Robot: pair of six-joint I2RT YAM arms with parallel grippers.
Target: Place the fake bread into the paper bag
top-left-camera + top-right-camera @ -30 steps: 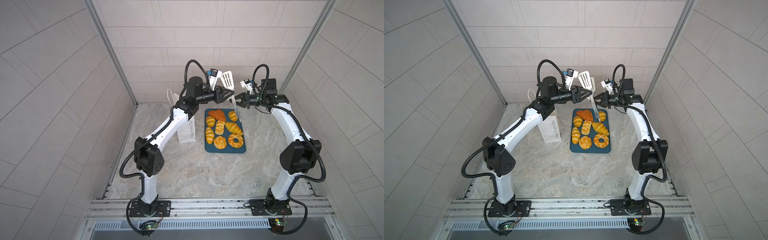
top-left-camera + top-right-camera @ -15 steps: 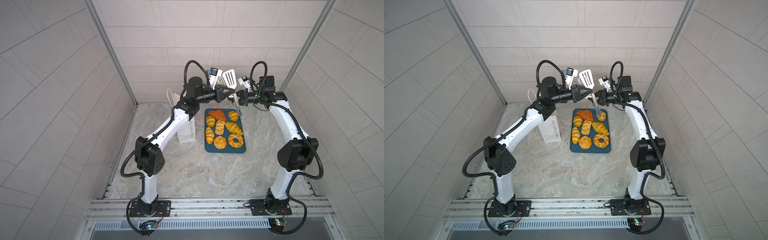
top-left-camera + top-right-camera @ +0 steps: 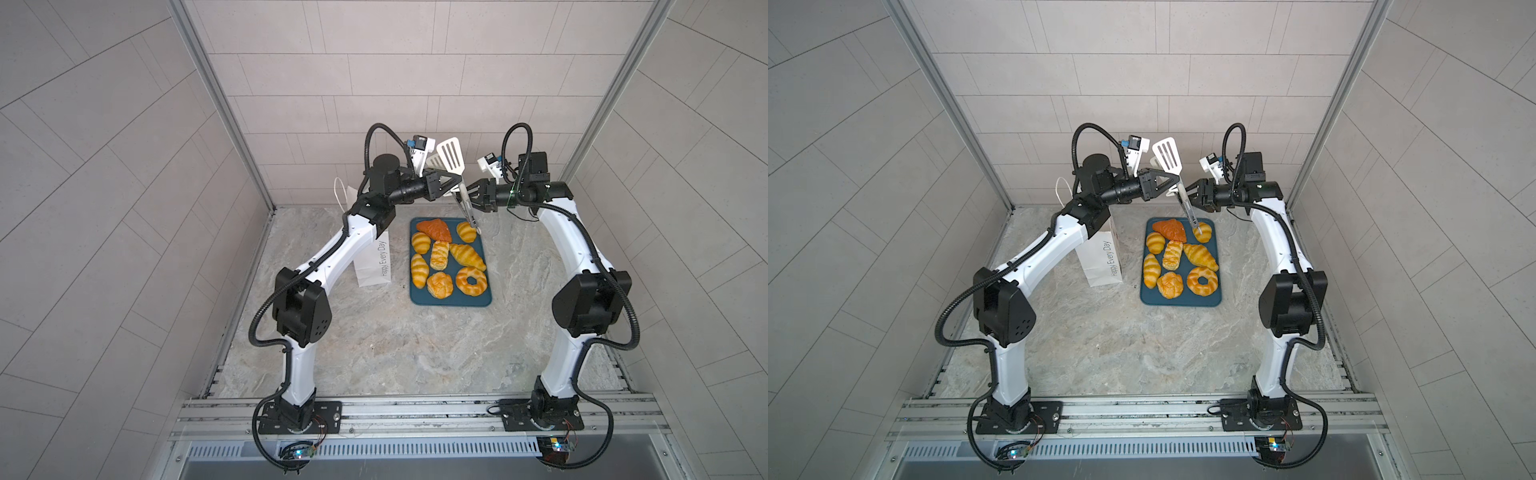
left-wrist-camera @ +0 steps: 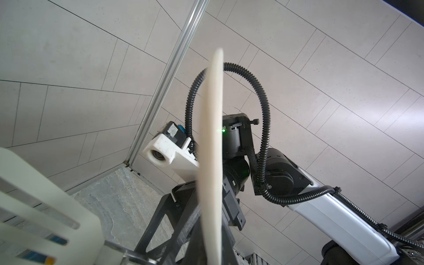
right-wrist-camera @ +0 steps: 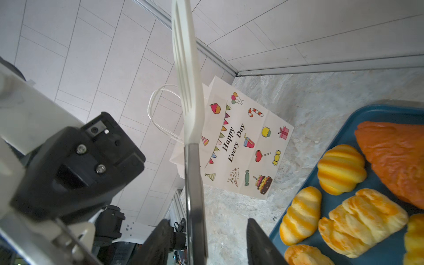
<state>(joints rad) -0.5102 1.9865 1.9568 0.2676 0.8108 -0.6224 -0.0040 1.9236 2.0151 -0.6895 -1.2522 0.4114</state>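
Above the far edge of the teal tray point(image 3: 451, 301), white slotted tongs point(image 3: 451, 156) are clamped by the left gripper point(image 3: 457, 185); the right gripper point(image 3: 469, 197) is held with jaws parted.

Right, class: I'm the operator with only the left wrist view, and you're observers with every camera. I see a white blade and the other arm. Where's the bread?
Observer: All eight pieces of fake bread lie on the teal tray.
Operator: And the bag?
Observer: The paper bag stands beside the tray, to its left in both top views.
Operator: Is the other arm gripping that blade's handle?
Observer: No. The right wrist view shows the fingers of the right gripper apart, with a gap beside the metal handle of the tongs.
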